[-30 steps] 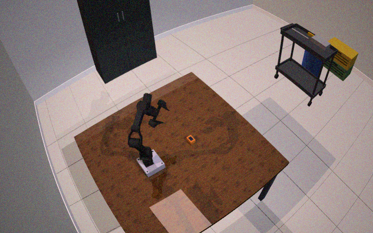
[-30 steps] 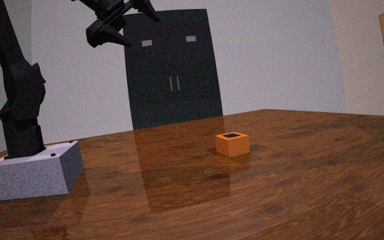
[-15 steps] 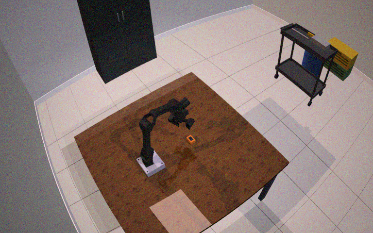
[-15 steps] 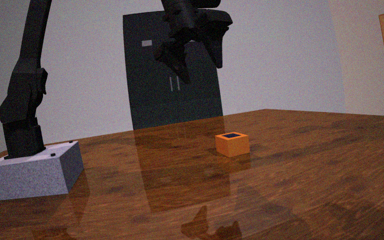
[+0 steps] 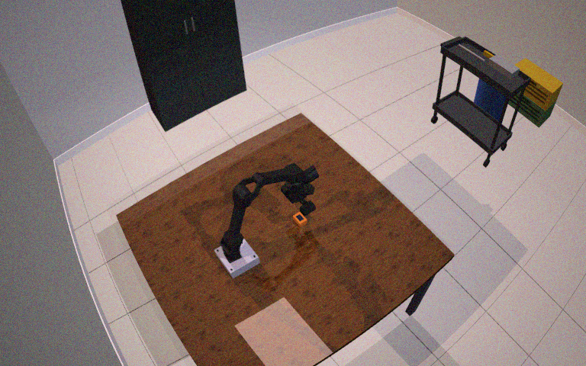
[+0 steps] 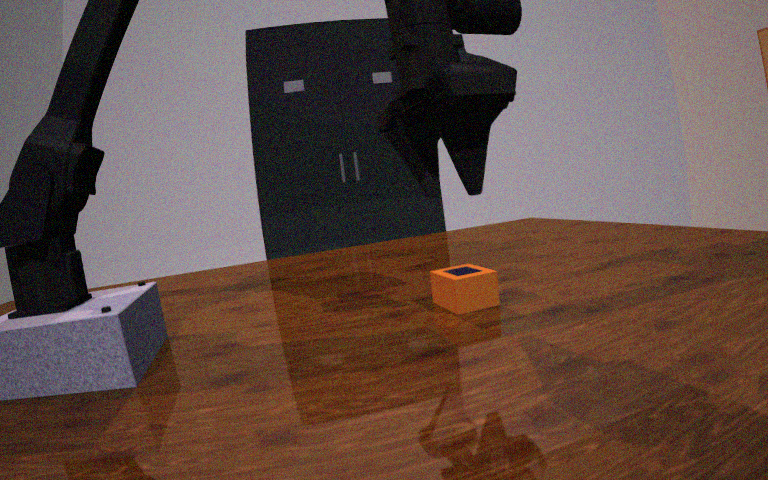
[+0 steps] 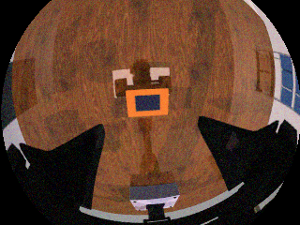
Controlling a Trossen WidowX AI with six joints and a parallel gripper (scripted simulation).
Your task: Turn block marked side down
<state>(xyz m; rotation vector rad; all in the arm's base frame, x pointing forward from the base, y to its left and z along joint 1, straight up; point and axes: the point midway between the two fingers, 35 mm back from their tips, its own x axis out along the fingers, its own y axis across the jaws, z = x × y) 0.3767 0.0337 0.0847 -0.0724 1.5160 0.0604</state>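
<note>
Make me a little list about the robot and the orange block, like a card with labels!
block: orange block resting on the table
marked side: dark blue patch, facing up
gripper: gripper open, holding nothing
gripper place: above the block, not touching it
flipped yet: no
behind the table: dark cabinet
</note>
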